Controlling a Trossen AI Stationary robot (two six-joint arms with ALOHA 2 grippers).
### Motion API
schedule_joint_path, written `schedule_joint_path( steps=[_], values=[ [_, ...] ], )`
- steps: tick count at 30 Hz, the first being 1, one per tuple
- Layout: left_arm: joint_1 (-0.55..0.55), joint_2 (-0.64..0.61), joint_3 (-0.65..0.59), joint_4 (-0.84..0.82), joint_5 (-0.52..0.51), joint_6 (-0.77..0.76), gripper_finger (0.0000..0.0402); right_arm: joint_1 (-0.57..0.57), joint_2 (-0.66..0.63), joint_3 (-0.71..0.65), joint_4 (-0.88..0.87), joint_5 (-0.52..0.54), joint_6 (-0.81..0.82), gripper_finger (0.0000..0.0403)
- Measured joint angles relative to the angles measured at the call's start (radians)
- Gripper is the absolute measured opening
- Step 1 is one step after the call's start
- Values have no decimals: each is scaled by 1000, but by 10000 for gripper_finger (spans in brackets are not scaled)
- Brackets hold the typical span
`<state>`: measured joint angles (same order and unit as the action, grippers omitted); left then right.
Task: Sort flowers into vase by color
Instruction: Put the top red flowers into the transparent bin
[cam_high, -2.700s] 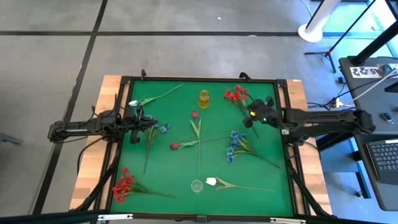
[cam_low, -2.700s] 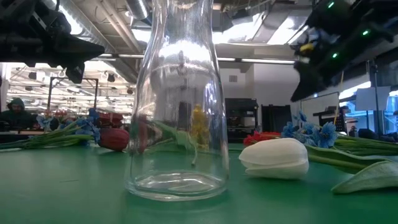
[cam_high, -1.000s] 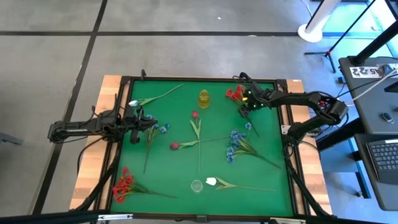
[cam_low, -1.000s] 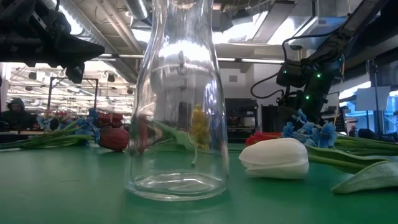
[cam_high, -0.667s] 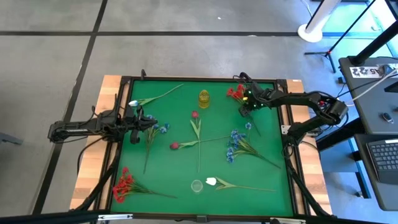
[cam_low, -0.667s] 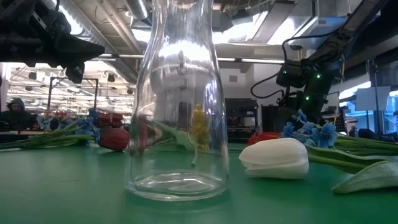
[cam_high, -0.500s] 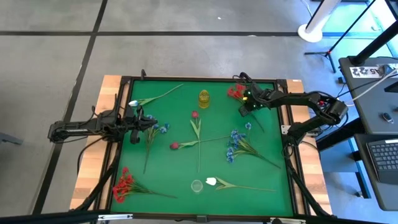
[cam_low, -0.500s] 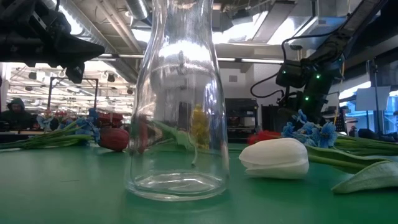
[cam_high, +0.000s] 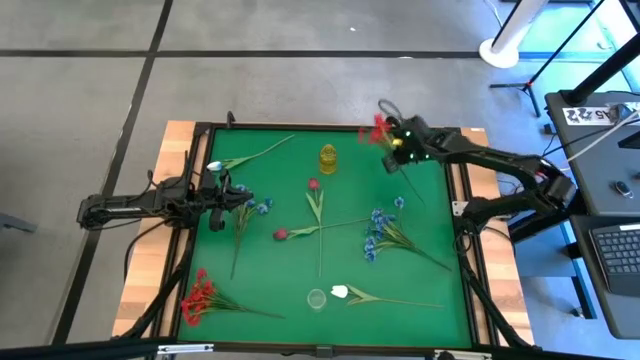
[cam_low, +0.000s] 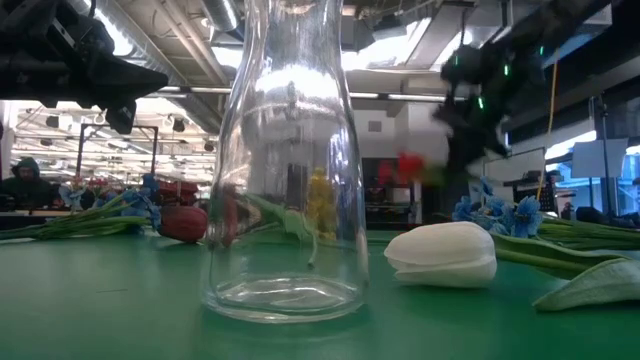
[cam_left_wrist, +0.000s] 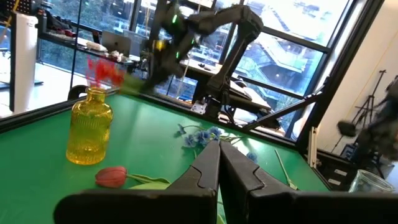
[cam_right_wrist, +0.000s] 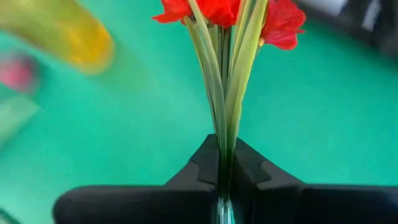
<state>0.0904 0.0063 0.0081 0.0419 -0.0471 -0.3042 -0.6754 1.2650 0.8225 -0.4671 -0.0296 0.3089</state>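
The right gripper (cam_high: 393, 147) has its jaws pinched on the red flower stem (cam_right_wrist: 219, 93), lifted over the tabletop's far right; the yellow vase (cam_high: 328, 158) stands just left, stalk trailing right.

Bright overhead light, perhaps motion blur

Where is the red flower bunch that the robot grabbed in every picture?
High view: red flower bunch at the far edge, in the right gripper.
Low view: blurred red, mid-air.
Left wrist view: red above the yellow vase.
Right wrist view: centre, stems between the fingers.
Shared landmark: the yellow vase.
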Motion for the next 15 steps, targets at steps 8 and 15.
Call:
schedule_joint_path(
  steps=[8,15],
  values=[
    [0,0,0,0,0,0,0,145,-220,146,149,-36,33,9],
    [0,0,0,0,0,0,0,482,-258,144,364,51,-5,7]
  ],
)
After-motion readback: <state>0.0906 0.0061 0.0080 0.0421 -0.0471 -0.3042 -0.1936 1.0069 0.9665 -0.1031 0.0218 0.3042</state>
